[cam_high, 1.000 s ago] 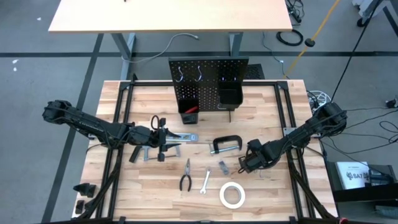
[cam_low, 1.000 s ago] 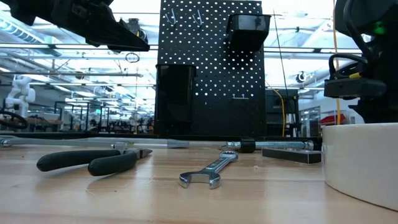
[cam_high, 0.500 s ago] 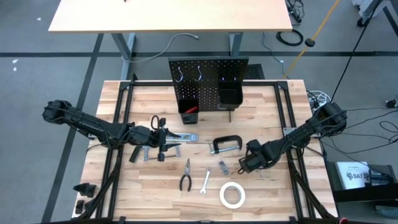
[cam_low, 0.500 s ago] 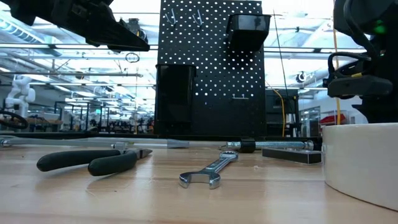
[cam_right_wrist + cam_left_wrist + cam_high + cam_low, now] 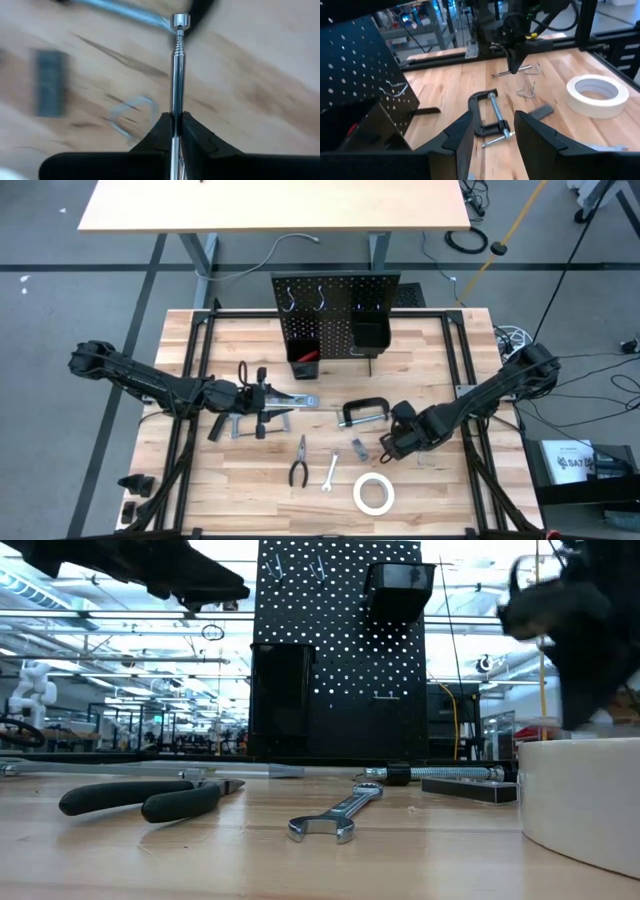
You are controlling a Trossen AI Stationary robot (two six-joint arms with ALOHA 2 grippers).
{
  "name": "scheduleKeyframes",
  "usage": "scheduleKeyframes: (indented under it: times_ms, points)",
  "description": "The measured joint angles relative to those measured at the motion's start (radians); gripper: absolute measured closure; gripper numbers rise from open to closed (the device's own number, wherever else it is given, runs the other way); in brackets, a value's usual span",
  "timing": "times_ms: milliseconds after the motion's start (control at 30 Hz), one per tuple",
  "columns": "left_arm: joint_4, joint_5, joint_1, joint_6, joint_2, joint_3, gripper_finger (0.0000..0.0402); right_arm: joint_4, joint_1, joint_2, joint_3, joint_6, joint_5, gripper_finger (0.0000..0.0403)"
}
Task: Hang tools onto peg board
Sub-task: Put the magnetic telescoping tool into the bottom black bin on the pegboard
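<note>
- Right hand [image 5: 385, 448], clamped on a thin silver telescopic rod [image 5: 176, 70], has shifted slightly toward the black C-clamp [image 5: 364, 412].
- Left hand [image 5: 268, 402], fingers apart, has edged up.
- One white tape roll [image 5: 373, 493], one wrench [image 5: 330, 470].

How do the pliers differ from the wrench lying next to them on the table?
The pliers have dark covered handles that spread apart; the wrench is one bare silver bar. The pliers look longer and bulkier; the wrench is slimmer. In the low view the pliers lie sideways, the wrench points toward the peg board. Both lie flat on the table, unhung.
</note>
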Motion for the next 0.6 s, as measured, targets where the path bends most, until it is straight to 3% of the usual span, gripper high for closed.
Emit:
scheduleKeyframes:
  times_ms: [300,600]
  points:
    - [0.014,0.035,0.000,-0.001,0.000,0.000,0.0256,0.059,-0.001,-0.002,0.156,-0.266,0.249,0.0391]
    - [0.110,0.130,-0.002,-0.012,0.000,0.000,0.0256,0.434,-0.015,-0.002,0.177,-0.731,0.400,0.0391]
